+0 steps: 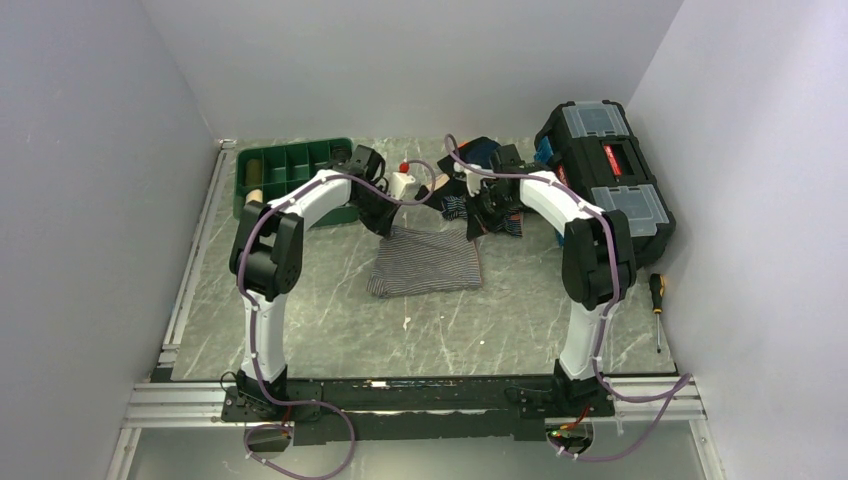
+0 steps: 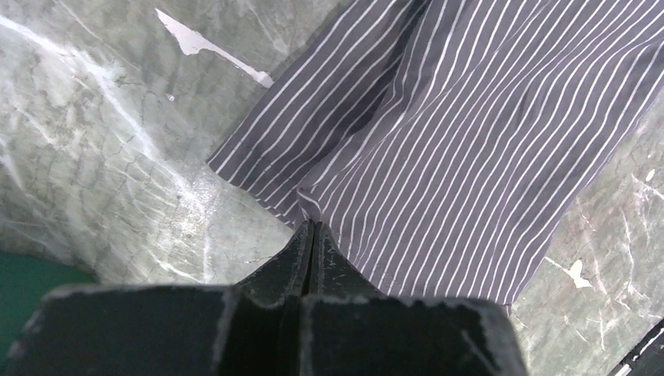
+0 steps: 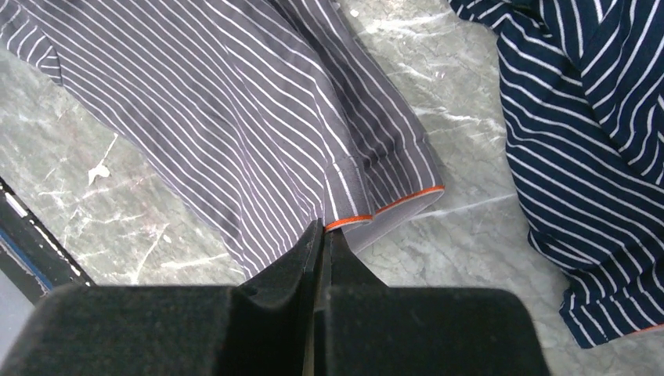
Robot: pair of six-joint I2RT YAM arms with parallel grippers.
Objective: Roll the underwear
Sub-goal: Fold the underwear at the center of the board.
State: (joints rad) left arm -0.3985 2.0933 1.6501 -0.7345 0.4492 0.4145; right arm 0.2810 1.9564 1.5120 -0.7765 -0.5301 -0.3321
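The underwear (image 1: 426, 262), grey cloth with thin white stripes, lies spread flat on the marble table. My left gripper (image 1: 388, 226) is at its far left corner. In the left wrist view its jaws are shut, with the tips (image 2: 312, 225) pinching the cloth's hem (image 2: 438, 149). My right gripper (image 1: 477, 228) is at the far right corner. In the right wrist view its jaws (image 3: 323, 229) are shut on the orange-trimmed band of the underwear (image 3: 235, 117).
A navy striped garment (image 1: 500, 218) lies just right of the right gripper and shows in the right wrist view (image 3: 595, 117). Darker garments (image 1: 480, 155) lie behind it. A green divided tray (image 1: 290, 172), a black toolbox (image 1: 605, 165) and a screwdriver (image 1: 657, 300) are also on the table.
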